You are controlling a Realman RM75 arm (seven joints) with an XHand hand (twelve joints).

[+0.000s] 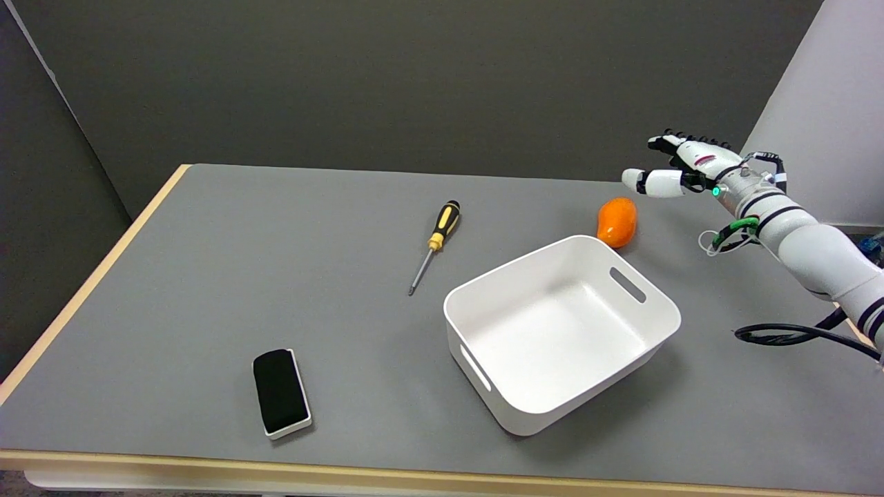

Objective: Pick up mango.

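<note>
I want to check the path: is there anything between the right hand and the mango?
No. In the head view only bare grey table shows between the open right hand and the mango.

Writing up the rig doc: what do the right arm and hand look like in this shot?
The right arm is glossy white with black bands at the joints. The right hand is white with black segments and fingertips, with a green light at the wrist. A green-and-white cable loop hangs below the wrist; a black cable trails underneath.

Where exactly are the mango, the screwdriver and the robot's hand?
mango [617,221]: head view, middle of its orange skin.
screwdriver [443,228]: head view, on its handle.
right hand [680,168]: head view, middle of hand.
</note>
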